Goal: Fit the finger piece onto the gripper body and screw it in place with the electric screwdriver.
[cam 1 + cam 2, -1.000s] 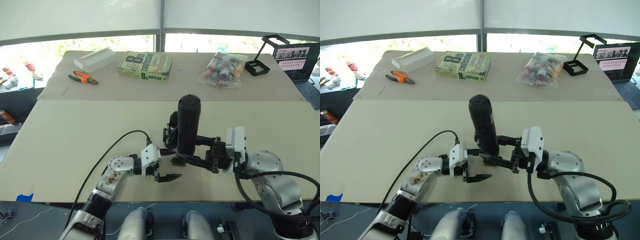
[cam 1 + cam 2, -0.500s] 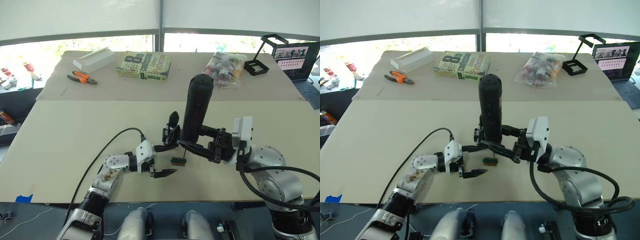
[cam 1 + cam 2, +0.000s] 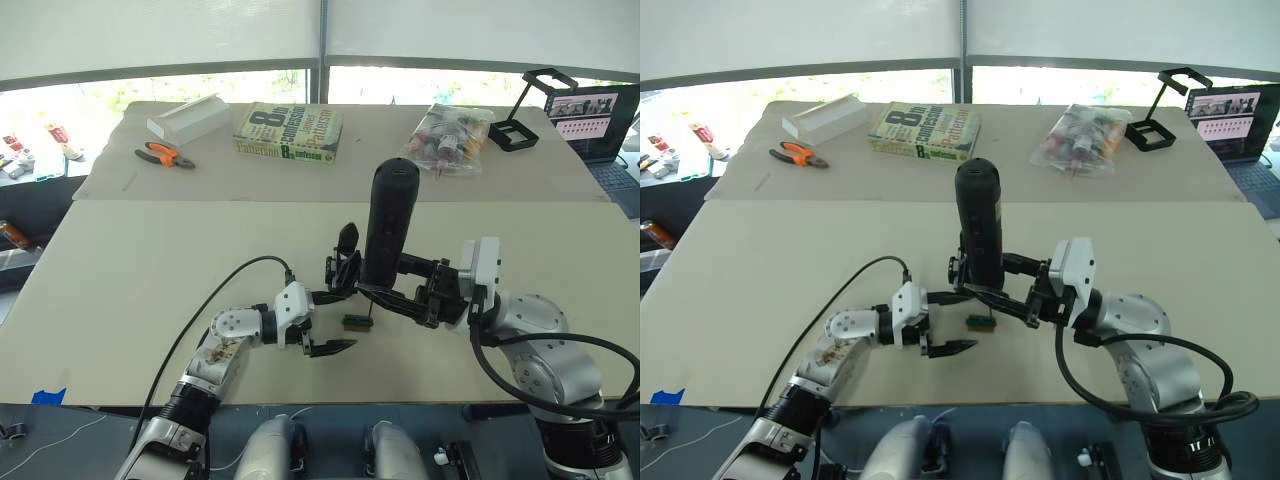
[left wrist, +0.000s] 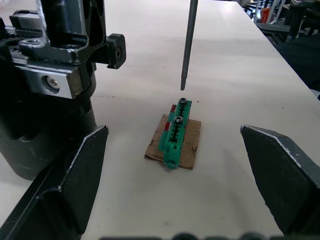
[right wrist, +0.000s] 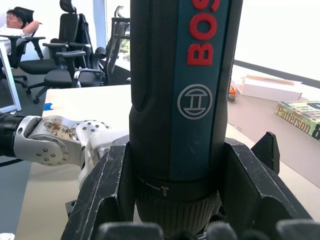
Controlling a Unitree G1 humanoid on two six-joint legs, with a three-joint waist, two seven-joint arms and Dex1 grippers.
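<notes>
Standing upright, electric screwdriver, bit pointing down

Bright daylight floods from the blown-out window strip behind the pale beige tabletop, shadows soft, head views bowed at edges (fisheye), near black finger pads blurry in left wrist pic.

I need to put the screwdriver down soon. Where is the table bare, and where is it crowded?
Bare: the near board left of the left gripper, and right of the electric screwdriver. Crowded: around the gripper body and green block.
</notes>
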